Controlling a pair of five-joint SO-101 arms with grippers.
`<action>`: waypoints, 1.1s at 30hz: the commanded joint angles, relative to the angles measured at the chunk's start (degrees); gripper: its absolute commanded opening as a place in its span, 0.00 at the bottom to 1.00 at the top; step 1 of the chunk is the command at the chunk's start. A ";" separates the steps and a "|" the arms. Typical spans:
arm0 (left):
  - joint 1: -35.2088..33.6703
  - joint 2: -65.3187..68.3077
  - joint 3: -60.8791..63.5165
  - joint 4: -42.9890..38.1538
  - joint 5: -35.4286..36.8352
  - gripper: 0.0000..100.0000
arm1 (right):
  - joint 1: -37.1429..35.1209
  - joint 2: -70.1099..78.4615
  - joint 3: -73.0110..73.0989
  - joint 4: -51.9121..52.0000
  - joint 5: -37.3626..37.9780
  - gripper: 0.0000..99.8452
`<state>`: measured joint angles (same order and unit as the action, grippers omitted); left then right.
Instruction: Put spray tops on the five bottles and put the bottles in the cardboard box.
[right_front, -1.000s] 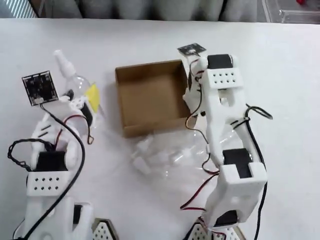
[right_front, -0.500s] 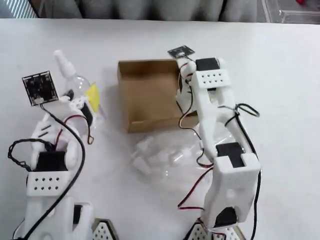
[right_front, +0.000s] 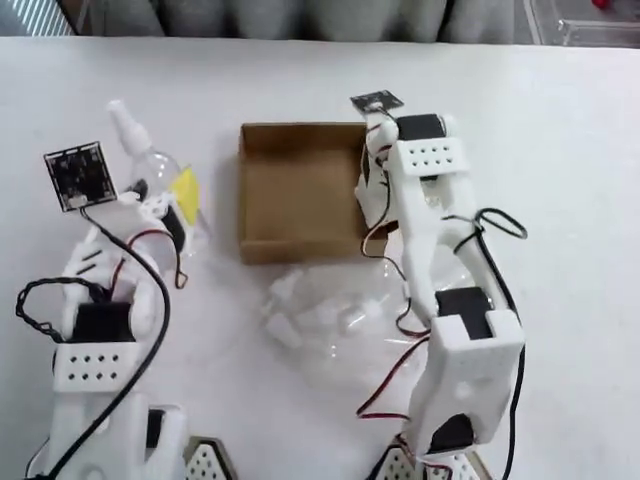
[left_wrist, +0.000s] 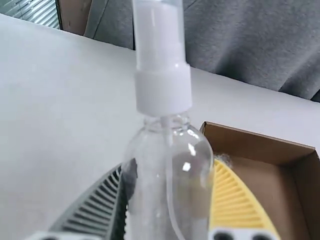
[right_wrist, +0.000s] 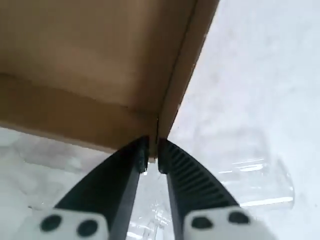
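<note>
A clear bottle (left_wrist: 167, 195) with a white spray top (left_wrist: 160, 65) stands between the grey and yellow fingers of my left gripper (left_wrist: 170, 172), which is shut on it. In the high view this bottle (right_front: 158, 165) is held left of the cardboard box (right_front: 300, 190), its spray top (right_front: 124, 118) pointing away. My right gripper (right_wrist: 152, 148) is shut on the box's right wall (right_wrist: 177, 85) near the front corner. The right arm (right_front: 430, 200) lies along that side of the box. Several clear bottles (right_front: 320, 310) lie in front of the box.
The box (left_wrist: 260, 160) has nothing visible inside. Clear bottles (right_wrist: 245, 165) lie just under and beside my right gripper. White tabletop (right_front: 560, 150) spreads right of the right arm and behind the box. Loose wires hang from both arms.
The right arm swung left and then slightly back, turning the box from tilted to square and shifting it a little to the right. The left arm and its bottle stayed still.
</note>
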<state>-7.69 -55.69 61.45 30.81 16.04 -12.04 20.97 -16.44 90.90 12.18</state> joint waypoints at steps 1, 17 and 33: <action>-0.40 0.22 -1.85 -1.67 0.44 0.02 | -0.13 -6.11 -0.70 2.59 -0.62 0.04; 0.13 -0.13 -2.37 -1.85 0.44 0.02 | -9.01 -44.79 23.56 3.47 -0.09 0.02; 6.99 -1.36 -2.29 -10.20 0.53 0.02 | -31.25 -78.81 67.96 -42.42 -0.53 0.02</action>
<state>-3.38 -55.69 61.45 21.93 16.04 -40.44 -53.32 45.36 59.96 12.09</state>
